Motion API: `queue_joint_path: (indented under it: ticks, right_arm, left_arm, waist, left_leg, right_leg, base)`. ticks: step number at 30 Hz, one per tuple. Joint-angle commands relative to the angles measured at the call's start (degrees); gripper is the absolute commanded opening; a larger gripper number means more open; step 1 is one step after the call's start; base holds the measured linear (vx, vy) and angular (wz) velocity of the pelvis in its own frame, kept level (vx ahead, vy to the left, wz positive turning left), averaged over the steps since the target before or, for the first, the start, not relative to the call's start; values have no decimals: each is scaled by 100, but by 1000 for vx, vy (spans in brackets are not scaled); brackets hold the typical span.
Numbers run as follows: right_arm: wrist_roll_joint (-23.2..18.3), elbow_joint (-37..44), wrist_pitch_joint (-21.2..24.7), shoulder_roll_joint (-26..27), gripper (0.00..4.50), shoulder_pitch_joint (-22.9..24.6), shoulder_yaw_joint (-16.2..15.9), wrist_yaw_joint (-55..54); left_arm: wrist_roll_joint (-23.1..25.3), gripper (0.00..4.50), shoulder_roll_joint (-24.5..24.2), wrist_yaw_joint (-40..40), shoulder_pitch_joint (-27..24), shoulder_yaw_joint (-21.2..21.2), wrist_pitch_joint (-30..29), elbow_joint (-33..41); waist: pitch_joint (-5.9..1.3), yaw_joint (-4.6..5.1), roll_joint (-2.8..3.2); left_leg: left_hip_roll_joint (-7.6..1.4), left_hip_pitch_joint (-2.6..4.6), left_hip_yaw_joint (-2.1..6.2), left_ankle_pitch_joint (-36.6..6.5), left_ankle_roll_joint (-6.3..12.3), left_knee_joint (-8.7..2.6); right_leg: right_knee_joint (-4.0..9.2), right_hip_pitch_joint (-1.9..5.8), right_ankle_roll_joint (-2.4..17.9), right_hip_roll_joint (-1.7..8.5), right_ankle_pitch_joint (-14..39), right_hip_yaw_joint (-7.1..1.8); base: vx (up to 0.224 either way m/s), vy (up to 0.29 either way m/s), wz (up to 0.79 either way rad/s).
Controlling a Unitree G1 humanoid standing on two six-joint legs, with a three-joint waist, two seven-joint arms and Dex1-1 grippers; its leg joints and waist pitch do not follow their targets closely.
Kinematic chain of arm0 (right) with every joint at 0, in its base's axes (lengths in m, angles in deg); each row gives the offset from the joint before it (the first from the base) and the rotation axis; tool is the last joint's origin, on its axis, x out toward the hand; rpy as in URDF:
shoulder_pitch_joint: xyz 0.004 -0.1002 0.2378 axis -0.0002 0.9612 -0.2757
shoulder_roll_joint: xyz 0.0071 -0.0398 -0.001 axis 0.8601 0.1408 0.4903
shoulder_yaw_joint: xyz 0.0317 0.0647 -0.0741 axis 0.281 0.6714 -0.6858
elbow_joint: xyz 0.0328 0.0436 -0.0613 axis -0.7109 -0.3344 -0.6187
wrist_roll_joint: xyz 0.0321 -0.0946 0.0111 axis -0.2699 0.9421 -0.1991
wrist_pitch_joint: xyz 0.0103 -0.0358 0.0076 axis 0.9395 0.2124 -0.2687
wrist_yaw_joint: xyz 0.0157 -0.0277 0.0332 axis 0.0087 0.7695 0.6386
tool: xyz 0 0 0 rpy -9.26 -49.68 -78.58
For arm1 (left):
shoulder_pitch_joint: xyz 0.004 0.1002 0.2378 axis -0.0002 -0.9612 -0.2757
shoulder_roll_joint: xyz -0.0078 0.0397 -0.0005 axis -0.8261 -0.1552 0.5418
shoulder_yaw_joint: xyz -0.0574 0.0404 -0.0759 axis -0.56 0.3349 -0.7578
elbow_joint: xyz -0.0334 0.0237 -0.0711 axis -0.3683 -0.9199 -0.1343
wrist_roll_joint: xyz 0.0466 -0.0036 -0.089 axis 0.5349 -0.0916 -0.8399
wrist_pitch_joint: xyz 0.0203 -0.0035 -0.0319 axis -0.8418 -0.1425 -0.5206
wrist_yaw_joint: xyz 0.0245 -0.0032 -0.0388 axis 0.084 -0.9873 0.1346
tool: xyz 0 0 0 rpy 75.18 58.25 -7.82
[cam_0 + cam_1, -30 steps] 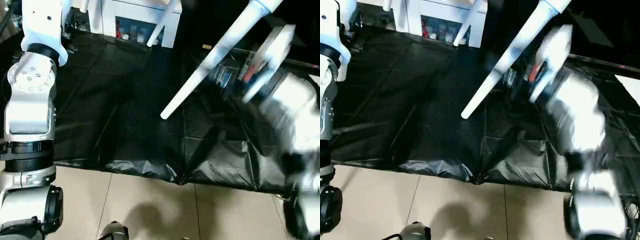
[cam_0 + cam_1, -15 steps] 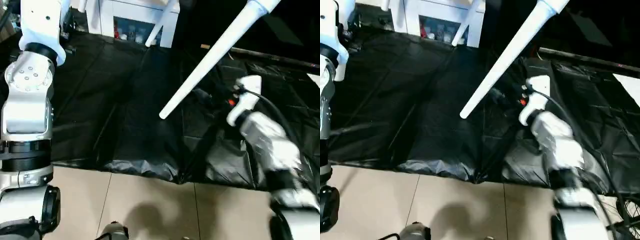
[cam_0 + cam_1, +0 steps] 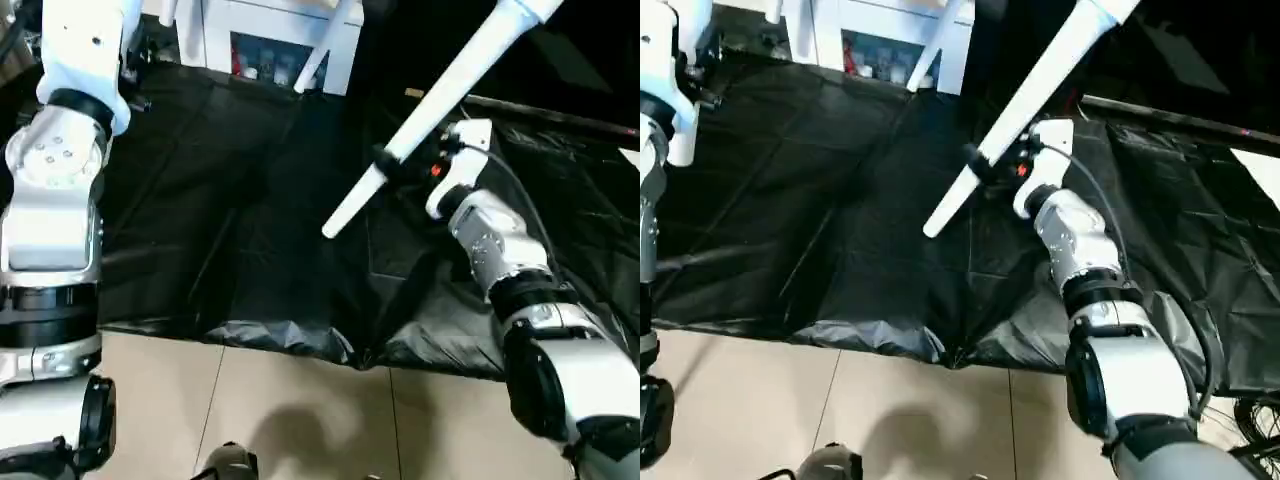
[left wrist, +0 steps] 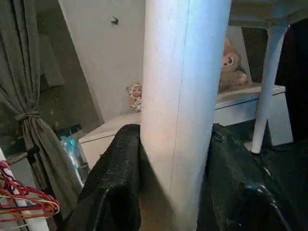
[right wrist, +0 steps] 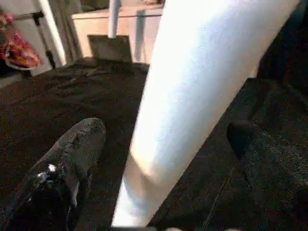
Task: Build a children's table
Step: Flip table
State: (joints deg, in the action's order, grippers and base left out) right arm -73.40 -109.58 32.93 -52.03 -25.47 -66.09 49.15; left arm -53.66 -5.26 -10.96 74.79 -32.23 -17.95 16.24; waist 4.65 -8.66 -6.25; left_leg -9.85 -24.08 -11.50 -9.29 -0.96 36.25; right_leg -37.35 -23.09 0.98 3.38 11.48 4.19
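A long white leg [image 3: 440,95] of the children's table slants down from the upper right to a free thin end [image 3: 330,225] above the black sheet. My right gripper [image 3: 385,165] is open around this leg near that end. One finger [image 5: 72,159] stands on each side of the leg [image 5: 192,96], with gaps between. In the left wrist view my left gripper [image 4: 175,163] is shut on a thick white leg [image 4: 183,72]. Beyond it are the table top's edge [image 4: 269,9] and another leg [image 4: 269,86]. Two more leg ends [image 3: 318,55] hang at the back.
A black plastic sheet [image 3: 200,200] covers the floor ahead, with beige tiles [image 3: 300,400] nearer me. A white cabinet with glass doors [image 3: 280,40] stands behind, with a teddy bear [image 4: 231,67] on top. Red hangers [image 4: 24,202] and a curtain [image 4: 24,72] lie to one side.
My right arm has swung in from the right and brought its open gripper around the slanting leg near the thin end. The leg and the left arm have hardly moved.
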Motion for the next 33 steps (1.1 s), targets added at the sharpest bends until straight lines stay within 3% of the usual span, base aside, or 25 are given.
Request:
queue_joint_path:
  ticks: [1, 5, 6, 9, 16, 23, 24, 26, 27, 30, 31, 33]
  right_arm:
    - [34, -276, -188, -77, 415, -243, 92, 313]
    - [48, -453, -218, -65, 410, -394, 90, 756]
    - [48, -453, -218, -65, 381, -394, 90, 756]
    - [226, -606, -258, -52, 365, -576, -53, 1177]
    - [314, -795, -345, -69, 307, -677, 32, 1376]
    - [346, -693, -570, -79, 255, -397, 87, 1785]
    - [288, -590, -608, -96, 246, -299, 117, 1885]
    - [219, -463, -638, -116, 234, -185, 156, 2031]
    - [154, -268, -704, -147, 234, -24, 186, 2192]
    - [66, 87, -746, -173, 198, 204, 254, 2299]
    - [34, 223, -736, -178, 198, 287, 267, 2321]
    - [-41, 602, -703, -190, 190, 521, 283, 2348]
  left_arm:
    - [-123, 169, 11, -178, -66, 111, 48, 214]
    - [-151, 167, -1, -265, -168, 125, 50, 289]
    - [-151, 167, -1, -265, -168, 125, 50, 289]
    - [-176, 166, -41, -340, -238, 160, 63, 336]
    - [-184, 166, -75, -352, -293, 175, 74, 364]
    - [-233, 166, 25, -371, -421, 218, 203, 277]
    - [-274, 166, 88, -389, -457, 239, 276, 217]
    - [-307, 166, 154, -414, -505, 278, 357, 149]
    - [-321, 166, 231, -431, -553, 339, 454, 54]
    - [-330, 166, 321, -436, -554, 404, 545, -62]
    - [-336, 166, 348, -437, -553, 417, 570, -94]
    - [-340, 166, 409, -441, -556, 453, 634, -167]
  waist:
    - [-501, -4, 170]
    - [-495, -28, 184]
    - [-504, -38, 173]
    - [-505, -66, 172]
    - [-496, -94, 172]
    - [-503, -96, 177]
    - [-503, -97, 242]
    - [-505, -119, 201]
    - [-507, -130, 291]
    - [-517, -144, 262]
    - [-517, -149, 296]
    - [-520, -179, 259]
  left_leg:
    - [-435, 293, 247, -1600, -565, -516]
    - [-447, 304, 253, -1631, -564, -535]
    - [-442, 299, 252, -1603, -549, -532]
    - [-438, 293, 246, -1503, -495, -526]
    - [-448, 302, 253, -1652, -522, -532]
    - [-450, 299, 246, -1556, -459, -523]
    - [-450, 304, 252, -1583, -475, -521]
    - [-460, 321, 246, -1651, -475, -522]
    - [-455, 319, 257, -1676, -490, -526]
    - [-460, 346, 258, -1767, -534, -538]
    - [-457, 346, 264, -1801, -544, -539]
    - [-453, 342, 263, -1822, -554, -542]
  right_leg:
    - [375, 183, 1249, 667, 694, -313]
    - [364, 162, 1236, 638, 656, -304]
    - [355, 172, 1248, 638, 600, -303]
    - [347, 175, 1295, 638, 493, -302]
    - [362, 158, 1305, 654, 695, -307]
    - [353, 162, 1319, 641, 542, -305]
    - [347, 154, 1323, 637, 557, -308]
    - [369, 160, 1289, 647, 548, -312]
    - [367, 158, 1273, 636, 530, -311]
    - [369, 153, 1250, 616, 438, -301]
    - [366, 151, 1251, 614, 453, -301]
    - [379, 161, 1222, 623, 483, -303]
  base:
    - [0, 0, 0]
    - [0, 0, 0]
    - [0, 0, 0]
    - [0, 0, 0]
    - [0, 0, 0]
    - [0, 0, 0]
    - [0, 0, 0]
    - [0, 0, 0]
    - [0, 0, 0]
    - [0, 0, 0]
    - [0, 0, 0]
    - [0, 0, 0]
